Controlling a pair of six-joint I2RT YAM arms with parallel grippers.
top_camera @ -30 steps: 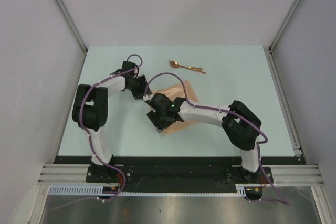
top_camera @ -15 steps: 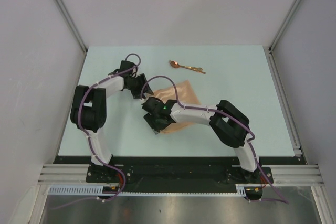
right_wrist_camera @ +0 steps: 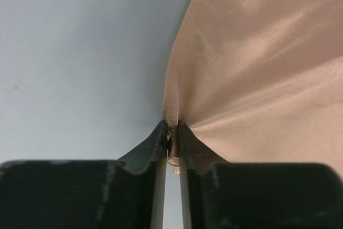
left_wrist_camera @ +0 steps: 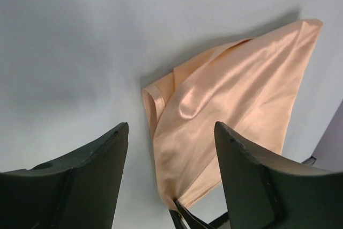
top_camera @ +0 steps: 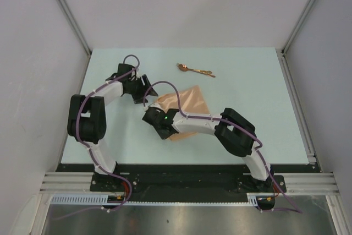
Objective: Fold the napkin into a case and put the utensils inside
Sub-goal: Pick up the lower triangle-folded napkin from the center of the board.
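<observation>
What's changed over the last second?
The right claw came down and shut on the napkin at its near corner. The left claw, open, backed off leftward, clear of the napkin. The utensils stayed put on the far side.

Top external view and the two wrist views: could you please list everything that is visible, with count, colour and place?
napkin: one, peach-orange, middle of the table, partly folded.
utensils: copper-gold, lying together beyond the napkin; exact count unclear.
table: one, pale blue-green, under everything.
walls: pale grey, around the table.
arms: two, black and white with purple cables, bases at the near edge.
left gripper: one, black, open and empty, beside the napkin.
right gripper: one, black, shut on the napkin's near corner.
</observation>
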